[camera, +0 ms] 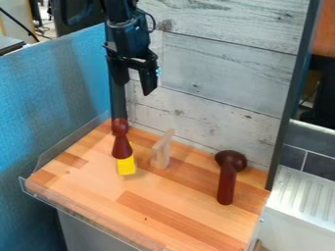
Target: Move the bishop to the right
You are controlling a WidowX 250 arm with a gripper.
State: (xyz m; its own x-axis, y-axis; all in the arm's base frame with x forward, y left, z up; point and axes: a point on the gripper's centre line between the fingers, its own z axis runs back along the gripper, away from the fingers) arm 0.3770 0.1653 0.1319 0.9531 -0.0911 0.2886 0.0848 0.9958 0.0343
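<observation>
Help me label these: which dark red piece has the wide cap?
The right piece: its cap overhangs a straight stem; the left piece, near the yellow block, widens downward.

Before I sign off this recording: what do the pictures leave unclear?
All in the camera view:
- Arm: upper part cut off by the top edge.
- Yellow block: partly hidden behind the dark red bishop-like piece; whether they touch, I cannot tell.
- Table: near corner cut off by the bottom edge.
- End effector: its height above the table is unclear from one slanted view.
</observation>
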